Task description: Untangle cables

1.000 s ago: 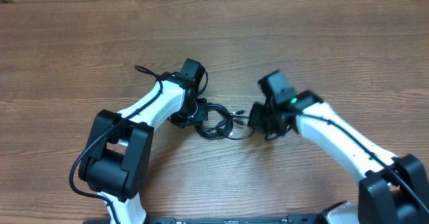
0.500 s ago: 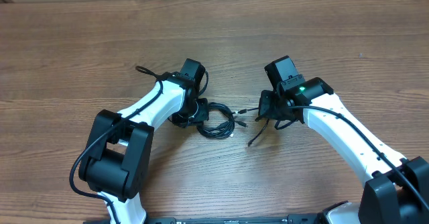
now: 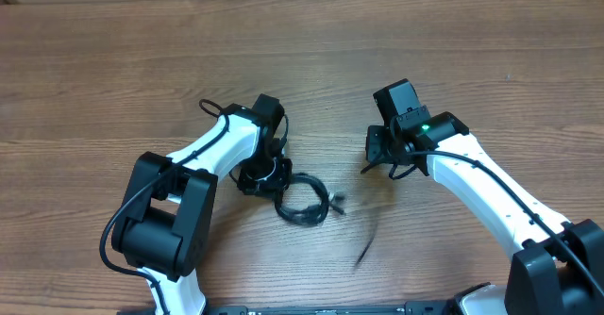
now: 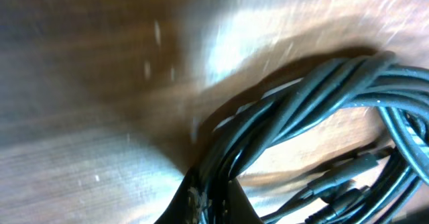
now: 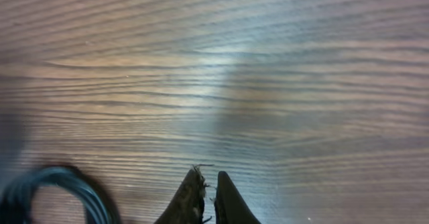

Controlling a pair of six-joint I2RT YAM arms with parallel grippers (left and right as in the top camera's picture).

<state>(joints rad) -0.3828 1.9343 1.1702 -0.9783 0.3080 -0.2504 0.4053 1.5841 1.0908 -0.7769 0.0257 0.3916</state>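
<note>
In the left wrist view the cables [image 4: 301,110] are out of focus and run off the right and bottom edges. Their plugs [image 4: 348,184] are smeared. The left claw [image 4: 209,200] shows only its tips, cut by the bottom edge. In the right wrist view the right claw [image 5: 206,200] is cropped the same way, and a blurred loop [image 5: 60,190] is clipped by the bottom-left corner. From overhead, both claws sit hidden under their wrists. 1 cable [image 3: 366,249] is a faint blurred streak on the surface [image 3: 113,79], its ends unreadable. Both arms run off the bottom edge.
</note>
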